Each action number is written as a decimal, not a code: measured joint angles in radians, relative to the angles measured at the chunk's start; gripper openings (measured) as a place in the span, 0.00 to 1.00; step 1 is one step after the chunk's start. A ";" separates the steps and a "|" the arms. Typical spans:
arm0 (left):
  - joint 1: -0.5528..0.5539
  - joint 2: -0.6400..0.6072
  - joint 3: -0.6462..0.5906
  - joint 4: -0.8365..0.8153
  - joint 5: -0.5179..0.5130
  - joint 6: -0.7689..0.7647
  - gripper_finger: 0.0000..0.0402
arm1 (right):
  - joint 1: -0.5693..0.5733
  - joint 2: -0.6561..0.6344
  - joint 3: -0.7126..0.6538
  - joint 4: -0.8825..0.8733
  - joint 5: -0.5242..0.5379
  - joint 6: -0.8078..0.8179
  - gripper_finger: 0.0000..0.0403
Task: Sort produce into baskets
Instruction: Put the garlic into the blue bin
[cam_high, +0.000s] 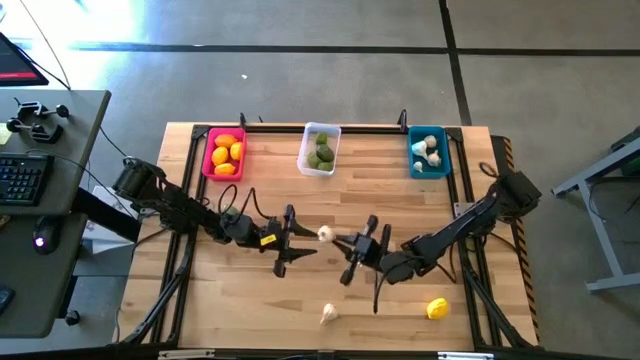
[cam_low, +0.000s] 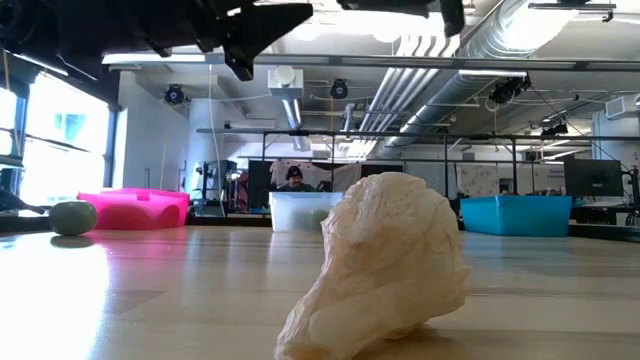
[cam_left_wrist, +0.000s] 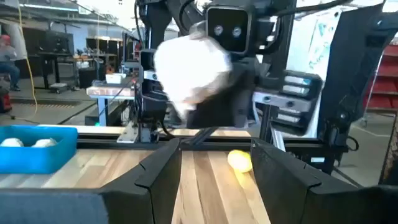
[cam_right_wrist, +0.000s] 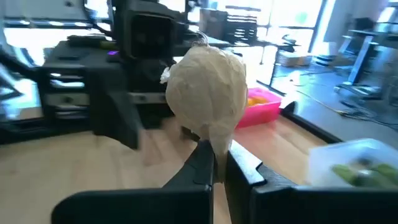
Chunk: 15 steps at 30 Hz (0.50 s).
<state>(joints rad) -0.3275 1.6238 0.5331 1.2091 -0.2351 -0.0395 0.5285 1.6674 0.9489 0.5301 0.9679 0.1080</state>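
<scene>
My right gripper (cam_high: 338, 239) is shut on a whitish garlic bulb (cam_high: 325, 233) above the table's middle; the bulb also shows in the right wrist view (cam_right_wrist: 208, 87). My left gripper (cam_high: 303, 240) is open and empty, facing that bulb (cam_left_wrist: 189, 68) from the table's left, its fingers apart from it. A second garlic bulb (cam_high: 328, 313) lies on its side near the front edge and fills the low view (cam_low: 380, 260). A yellow fruit (cam_high: 437, 309) lies at the front right. At the far edge stand the pink basket (cam_high: 207, 165), the clear basket (cam_high: 307, 165) and the teal basket (cam_high: 412, 165). My right gripper pinches the bulb's narrow tapering end (cam_right_wrist: 217, 142) between its two fingers, only at their free ends. The fingers come level from the table's right. The bulb stands out beyond the fingertips, lifted clear of the table.
The pink basket holds orange and yellow fruits, the clear one green ones, the teal one garlic bulbs. A green fruit (cam_low: 72, 217) lies on the table in front of the pink basket in the low view. A desk with a keyboard (cam_high: 25, 180) stands left of the table.
</scene>
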 joint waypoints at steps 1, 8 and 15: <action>0.000 -0.001 0.000 0.001 -0.003 0.000 0.45 | 0.000 -0.017 0.000 -0.031 0.019 0.009 0.00; 0.000 0.000 -0.001 -0.047 -0.005 0.000 0.45 | -0.053 -0.200 0.000 -0.441 0.127 0.225 0.00; 0.000 0.000 -0.001 -0.084 -0.004 -0.008 0.45 | -0.229 -0.355 0.000 -1.175 0.108 0.760 0.00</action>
<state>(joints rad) -0.3275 1.6238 0.5323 1.1254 -0.2394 -0.0471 0.2999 1.3125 0.9493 -0.6446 1.0763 0.8683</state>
